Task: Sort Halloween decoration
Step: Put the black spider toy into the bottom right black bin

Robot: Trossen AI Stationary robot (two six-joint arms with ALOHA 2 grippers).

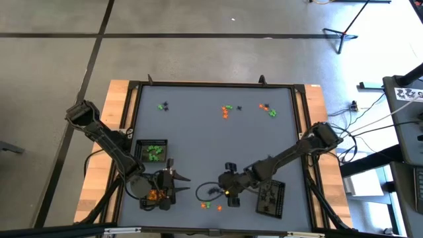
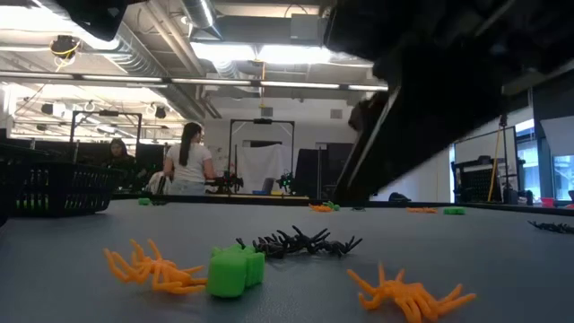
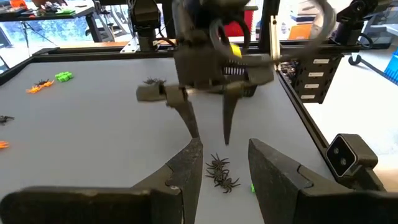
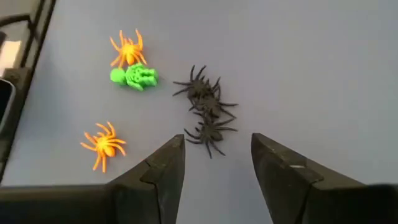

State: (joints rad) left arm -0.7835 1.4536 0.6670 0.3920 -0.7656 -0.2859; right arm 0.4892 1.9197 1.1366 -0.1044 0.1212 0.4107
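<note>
A clump of black spiders point(image 4: 208, 112) lies on the grey table near its front edge, also seen in the low view point(image 2: 300, 242). Beside it lie two orange spiders point(image 4: 104, 144) point(image 4: 127, 51) and a green trinket point(image 4: 135, 76). My right gripper point(image 4: 217, 155) hovers open just above the black spiders, pointing steeply down, its fingers point(image 3: 227, 124) clear of them. My left gripper point(image 3: 224, 171) stands open and holds nothing, a little to the left of the spiders point(image 1: 182, 178), pointing toward them.
Left of the spiders stand a black mesh tray with green pieces point(image 1: 153, 152) and one with orange pieces point(image 1: 156, 195). Another black tray point(image 1: 271, 198) stands at the near right. More small trinkets lie at the far side point(image 1: 163, 106) point(image 1: 227, 111) point(image 1: 268, 109). People stand in the room behind.
</note>
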